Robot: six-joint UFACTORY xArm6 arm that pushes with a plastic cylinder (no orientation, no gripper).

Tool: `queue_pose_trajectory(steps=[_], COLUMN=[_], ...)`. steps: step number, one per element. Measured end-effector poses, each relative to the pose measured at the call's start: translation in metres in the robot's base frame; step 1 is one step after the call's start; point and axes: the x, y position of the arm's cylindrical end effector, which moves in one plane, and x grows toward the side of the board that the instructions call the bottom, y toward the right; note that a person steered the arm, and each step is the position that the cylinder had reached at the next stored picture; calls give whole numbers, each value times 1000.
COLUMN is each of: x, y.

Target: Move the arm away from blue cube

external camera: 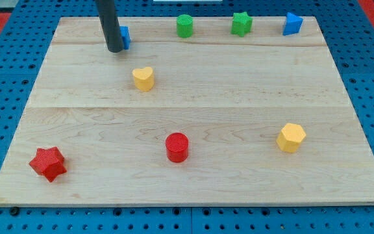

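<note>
The blue cube (125,37) sits near the board's top left, mostly hidden behind my dark rod. My tip (115,49) rests on the board right at the cube's left front side, touching or nearly touching it. A yellow heart (143,78) lies a little below and to the right of the tip.
Along the top edge stand a green cylinder (185,25), a green star (241,23) and a blue wedge-like block (293,23). Lower down are a red star (48,163), a red cylinder (176,147) and a yellow hexagon (291,137). The wooden board (206,188) lies on a blue pegboard.
</note>
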Motion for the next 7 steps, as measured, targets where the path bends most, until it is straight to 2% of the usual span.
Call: queue_pose_trajectory(steps=[2, 5, 6, 7], x=[-22, -24, -15, 21], y=[12, 11, 9, -13])
